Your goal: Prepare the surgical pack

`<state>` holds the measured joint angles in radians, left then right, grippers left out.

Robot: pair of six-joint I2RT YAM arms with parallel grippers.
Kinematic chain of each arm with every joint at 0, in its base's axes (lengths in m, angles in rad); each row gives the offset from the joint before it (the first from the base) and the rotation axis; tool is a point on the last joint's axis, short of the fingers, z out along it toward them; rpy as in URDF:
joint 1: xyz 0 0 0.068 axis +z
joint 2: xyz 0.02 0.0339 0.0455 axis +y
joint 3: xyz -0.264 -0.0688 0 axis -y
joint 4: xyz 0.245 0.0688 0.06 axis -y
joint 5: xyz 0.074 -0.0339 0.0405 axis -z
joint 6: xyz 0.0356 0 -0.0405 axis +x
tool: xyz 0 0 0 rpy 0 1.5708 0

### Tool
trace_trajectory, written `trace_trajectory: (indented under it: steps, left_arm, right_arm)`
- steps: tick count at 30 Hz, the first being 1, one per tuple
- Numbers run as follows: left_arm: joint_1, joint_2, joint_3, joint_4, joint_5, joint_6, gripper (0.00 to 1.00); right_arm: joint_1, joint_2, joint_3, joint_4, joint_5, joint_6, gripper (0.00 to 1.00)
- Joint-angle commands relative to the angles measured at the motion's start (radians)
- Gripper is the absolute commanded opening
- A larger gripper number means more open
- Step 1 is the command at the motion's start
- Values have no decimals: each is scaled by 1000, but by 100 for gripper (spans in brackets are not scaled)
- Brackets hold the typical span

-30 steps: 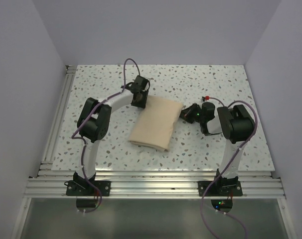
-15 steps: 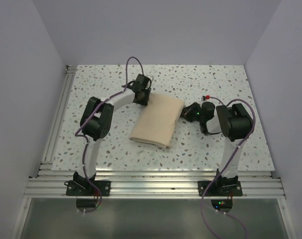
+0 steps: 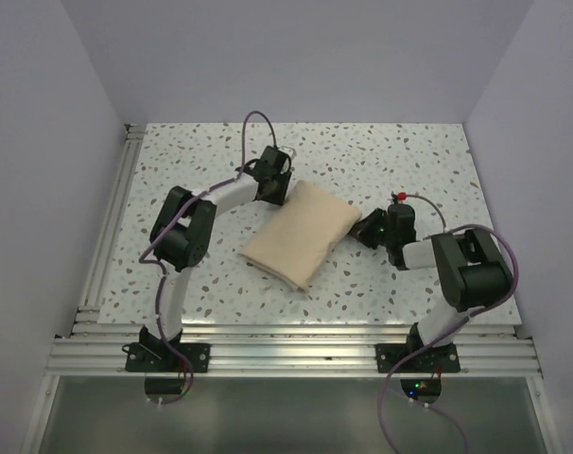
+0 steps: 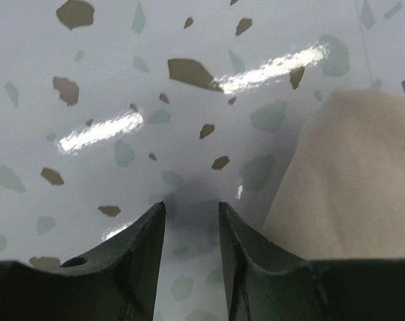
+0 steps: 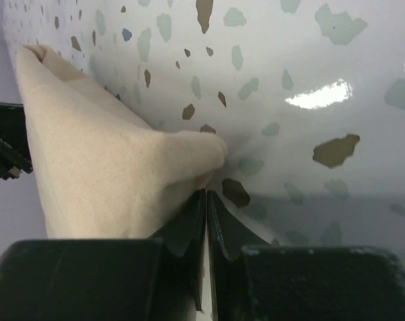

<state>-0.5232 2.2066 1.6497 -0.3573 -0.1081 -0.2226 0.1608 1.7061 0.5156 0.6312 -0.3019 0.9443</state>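
Flanking tan bundle [image 3: 299,234]: left gripper [image 4: 190,207] parted, empty, beside far edge; right gripper [image 5: 206,193] closed at corner.

The left gripper [image 4: 190,208] is hovering low over the speckled tabletop [image 4: 109,60], its two dark fingers [image 4: 139,257] standing apart with only bare surface between them. A tan cloth bundle [image 4: 349,180] is lying just beside the finger at the picture's right, its rounded edge showing.

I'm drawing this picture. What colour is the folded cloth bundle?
The cloth bundle is plain tan, no pattern; top camera shows it best.
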Motion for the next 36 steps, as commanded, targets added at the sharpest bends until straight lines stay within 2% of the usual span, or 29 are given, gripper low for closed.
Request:
trace_trajectory:
  steps: [1, 7, 11, 14, 15, 18, 21, 27, 36]
  left_arm:
    - [32, -126, -70, 3, -34, -38, 42]
    - [37, -197, -148, -41, -102, -83, 45]
    - [37, -275, -235, -54, -137, -116, 46]
    - [37, -330, -290, -39, -120, -129, 47]
    - [37, -341, -318, -39, -116, -130, 47]
    - [35, -386, -388, -8, -81, -141, 46]
    - [35, -427, -457, 24, -51, -153, 46]
    - [17, -473, -544, 64, -45, -159, 45]
    - [-18, -502, -587, 75, -53, -155, 41]
  right_arm:
    - [5, -143, -2, -285, 136, -102, 8]
    - [8, -348, -46, -490, 216, -163, 8]
    - [14, -465, -116, -557, 175, -188, 0]
    - [95, -586, -160, -625, 227, -181, 0]
    - [167, -615, -167, -628, 250, -171, 0]
    - [270, -712, -204, -674, 294, -115, 0]
    - [305, -764, -252, -650, 271, -69, 0]
    - [436, -749, -235, -657, 357, -44, 0]
    - [685, -461, -33, -715, 518, -39, 0]
